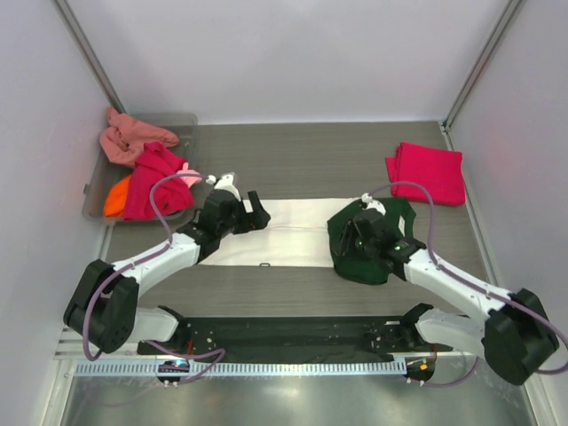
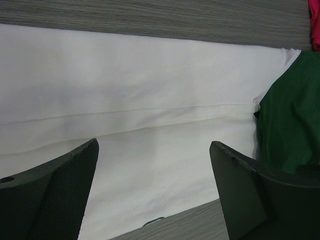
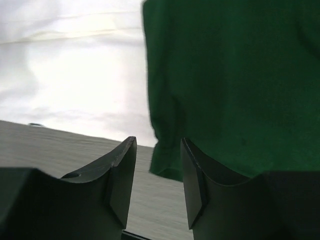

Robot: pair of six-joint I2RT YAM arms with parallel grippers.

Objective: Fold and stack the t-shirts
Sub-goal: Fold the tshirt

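The right gripper (image 3: 157, 143) has its two black fingers (image 3: 122, 170) a little apart at the edge of the dark green sleeve (image 3: 235, 85), pinching nothing yet. The left gripper (image 2: 154, 145) hangs wide open over the flat cream-white cloth t-shirt (image 1: 284, 232) in the middle of the grey table (image 1: 302, 164). This looks like the sleeve fold. Next, the right fingers should close on that edge and carry it onto the white part.

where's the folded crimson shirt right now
In the top view the crimson shirt lies folded at the far right, just beyond the green end of the cream shirt.
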